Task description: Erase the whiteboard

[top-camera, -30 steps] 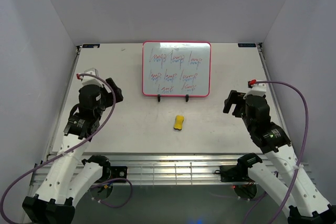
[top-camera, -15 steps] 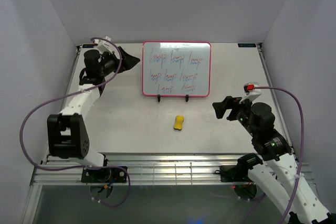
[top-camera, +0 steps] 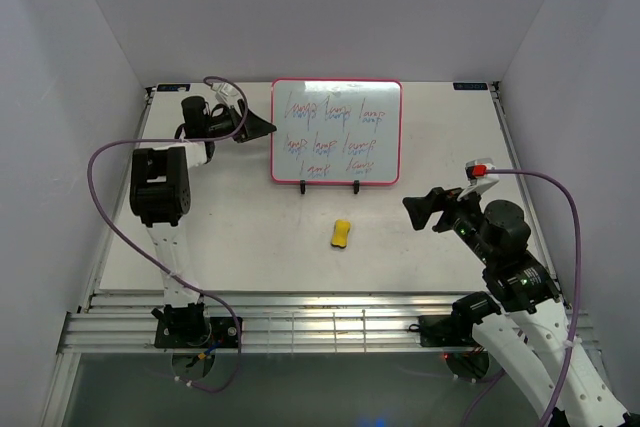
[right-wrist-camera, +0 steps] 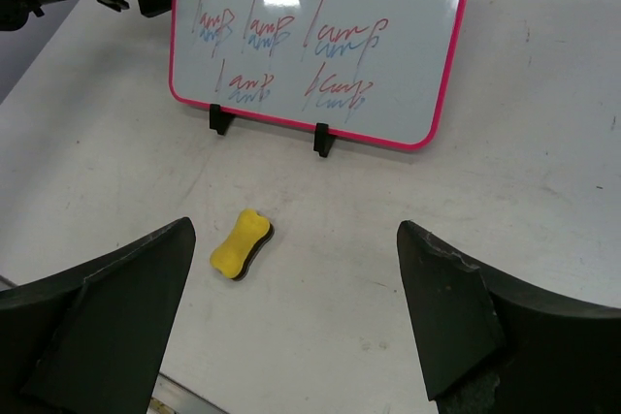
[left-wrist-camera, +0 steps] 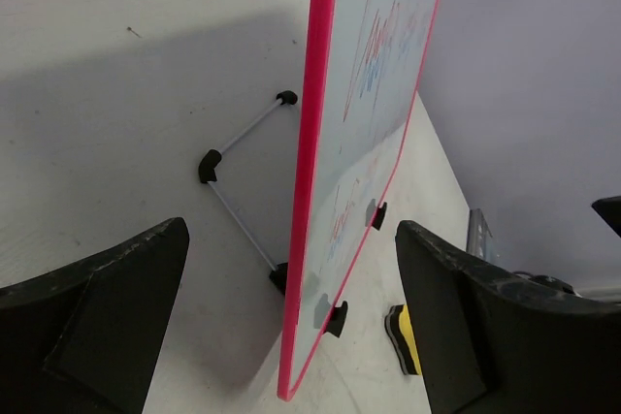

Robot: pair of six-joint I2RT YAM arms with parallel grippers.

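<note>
The whiteboard (top-camera: 335, 132), white with a pink-red frame, stands tilted on a silver-grey wire stand (left-wrist-camera: 238, 176) at the back middle of the table and bears red and blue scribbles. It also shows in the right wrist view (right-wrist-camera: 320, 36). My left gripper (top-camera: 262, 127) is open at the board's left edge; in the left wrist view (left-wrist-camera: 291, 239) the pink edge (left-wrist-camera: 312, 143) lies between the jaws, untouched. The yellow eraser (top-camera: 341, 234) lies flat in front of the board. My right gripper (top-camera: 420, 209) is open and empty, right of the eraser (right-wrist-camera: 241, 244), above the table.
The stand's two black feet (top-camera: 303, 186) clip the board's lower edge. Grey walls close in the table on the left, back and right. A metal rail (top-camera: 320, 312) runs along the near edge.
My left arm has swung from the near left out to the board's left edge. My right gripper has moved a little left and forward, towards the eraser.
</note>
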